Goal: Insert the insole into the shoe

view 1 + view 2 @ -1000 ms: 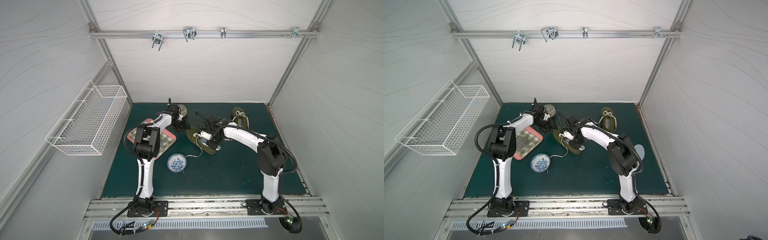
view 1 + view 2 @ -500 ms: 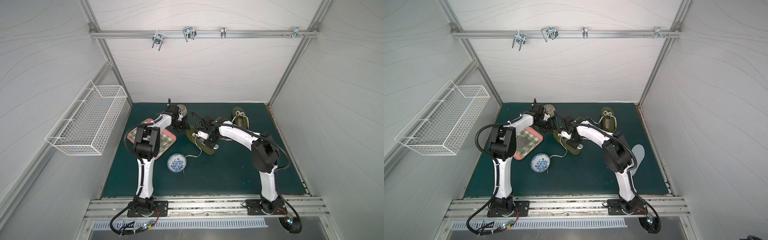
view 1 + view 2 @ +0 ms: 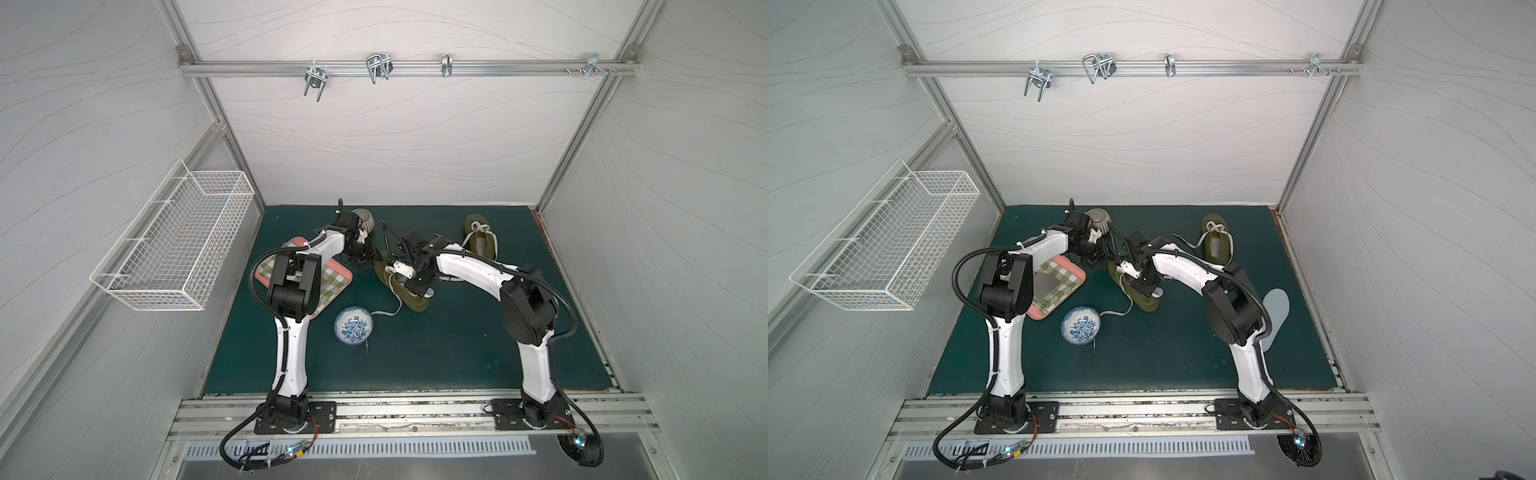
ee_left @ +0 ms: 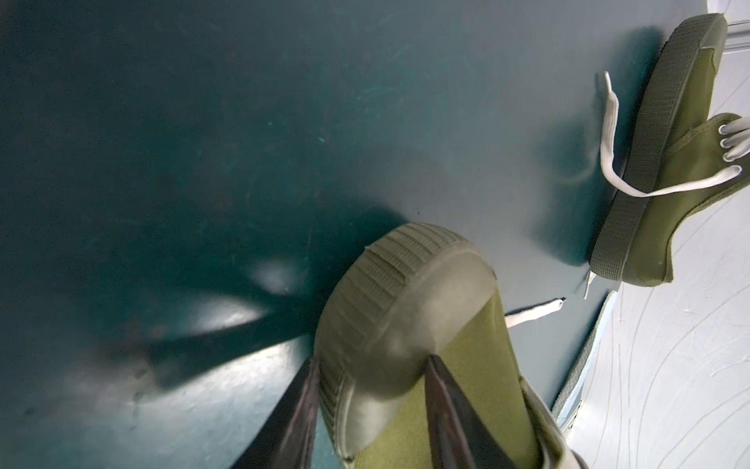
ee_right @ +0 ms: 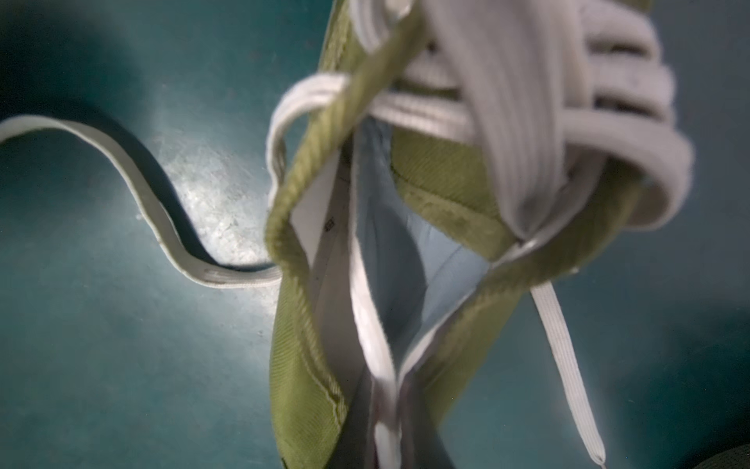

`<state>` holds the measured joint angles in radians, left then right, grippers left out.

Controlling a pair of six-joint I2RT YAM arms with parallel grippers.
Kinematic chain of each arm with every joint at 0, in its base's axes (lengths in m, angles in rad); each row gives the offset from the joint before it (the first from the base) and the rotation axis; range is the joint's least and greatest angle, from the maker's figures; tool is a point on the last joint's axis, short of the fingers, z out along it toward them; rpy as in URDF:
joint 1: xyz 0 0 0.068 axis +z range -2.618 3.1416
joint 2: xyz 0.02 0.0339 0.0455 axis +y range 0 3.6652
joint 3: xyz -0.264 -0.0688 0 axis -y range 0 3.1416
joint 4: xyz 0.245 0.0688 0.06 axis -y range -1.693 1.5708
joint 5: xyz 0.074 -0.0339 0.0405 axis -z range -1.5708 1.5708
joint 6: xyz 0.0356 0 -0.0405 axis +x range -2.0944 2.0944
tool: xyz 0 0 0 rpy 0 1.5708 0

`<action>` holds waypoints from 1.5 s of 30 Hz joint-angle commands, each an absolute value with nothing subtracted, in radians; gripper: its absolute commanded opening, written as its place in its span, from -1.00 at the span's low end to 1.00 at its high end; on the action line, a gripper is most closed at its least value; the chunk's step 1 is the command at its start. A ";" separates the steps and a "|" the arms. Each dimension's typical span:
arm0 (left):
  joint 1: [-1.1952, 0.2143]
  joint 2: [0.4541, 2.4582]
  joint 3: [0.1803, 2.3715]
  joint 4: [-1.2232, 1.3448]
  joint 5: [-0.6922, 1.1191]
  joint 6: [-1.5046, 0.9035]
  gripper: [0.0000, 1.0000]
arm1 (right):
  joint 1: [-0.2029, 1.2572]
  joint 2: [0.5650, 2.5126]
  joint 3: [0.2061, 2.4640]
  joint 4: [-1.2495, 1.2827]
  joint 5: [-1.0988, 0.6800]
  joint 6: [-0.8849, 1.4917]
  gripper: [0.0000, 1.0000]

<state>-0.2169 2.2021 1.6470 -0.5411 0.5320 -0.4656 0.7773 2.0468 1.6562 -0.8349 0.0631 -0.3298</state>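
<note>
Two shoes (image 3: 1144, 299) (image 3: 1219, 247), two insoles (image 5: 385, 243) (image 3: 1277, 307) (one loose): left jaws grip a shoe toe, right jaws pinch an insole.

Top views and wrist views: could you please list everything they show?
Shoes: two, olive green; one mid-mat, one back right.
Insoles: two, pale blue; one in the mid-mat shoe's opening, one flat at the mat's right edge.
Bowl: one, blue-and-white, front.
Tray: one, pink, left.
Cup: one, grey, back.
Basket: one, white wire, left wall.
Mat: one, dark green.
Left gripper: black, clamping toe of mid-mat shoe.
Right gripper: black, shut on insole.
</note>
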 commanded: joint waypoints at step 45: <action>-0.236 2.172 1.583 -0.499 0.583 -0.508 -0.16 | 0.847 1.965 1.604 -0.827 0.113 -0.024 -0.05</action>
